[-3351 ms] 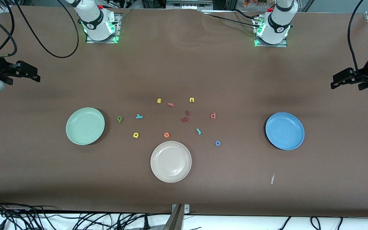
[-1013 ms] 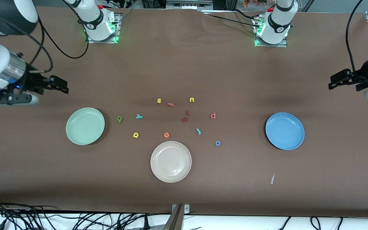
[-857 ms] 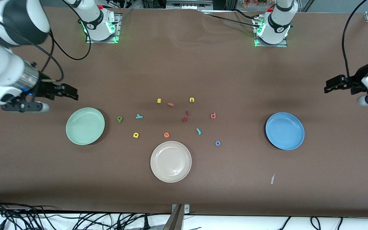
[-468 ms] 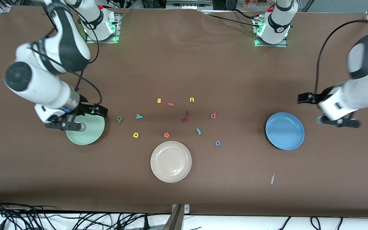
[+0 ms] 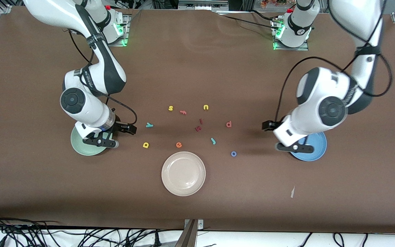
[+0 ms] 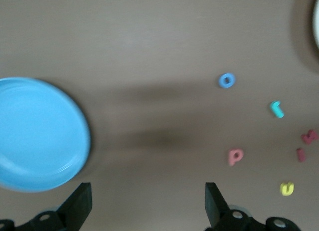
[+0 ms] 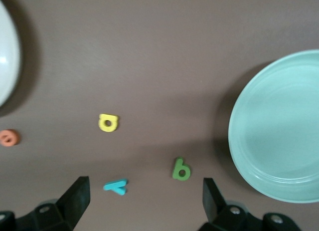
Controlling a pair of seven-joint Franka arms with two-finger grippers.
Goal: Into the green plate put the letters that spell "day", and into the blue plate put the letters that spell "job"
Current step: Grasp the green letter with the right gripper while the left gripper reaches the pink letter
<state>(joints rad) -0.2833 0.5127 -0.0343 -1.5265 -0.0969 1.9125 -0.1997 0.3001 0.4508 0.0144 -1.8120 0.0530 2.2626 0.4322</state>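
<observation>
Quick count, reading the table as a clock with the two dark red letters (image 5: 199,125) at the centre and 12 pointing at the robot bases.

Plates: three. The green plate (image 5: 80,147) is at 9, partly under the right arm. The blue plate (image 5: 315,153) is at 3, partly under the left arm. A cream plate (image 5: 183,173) is at 6.

Letters: twelve, all lying on the brown table (image 5: 197,68) and not on any plate.
- Three are yellow: an "s" (image 5: 170,108) at 10, a "u" (image 5: 205,107) at 12 and the "a" (image 5: 145,145) at 8.
- Two are teal: the "y" (image 5: 149,125) at 9 and the "j" (image 5: 213,141) at 5.
- There's one each of a pink "f" (image 5: 183,112) at 11, the salmon "d" (image 5: 228,124) at 3, the blue "o" (image 5: 233,154) at 4 and an orange "e" (image 5: 179,145) at 7.
- The green "b" (image 7: 181,169) only shows in the right wrist view, sitting between the "y" and the green plate. From the front the claw covers it.

So the "a", "y" and "b" are toward the green plate and the "j", "o" and "d" are toward the blue one.

Claws: two, both spread wide with nothing in them. The right gripper (image 5: 131,129) hangs over the "b", just off the green plate's 3 o'clock rim. The left gripper (image 5: 266,126) hangs over bare table between the "d" and the blue plate, by that plate's 10 o'clock rim.
</observation>
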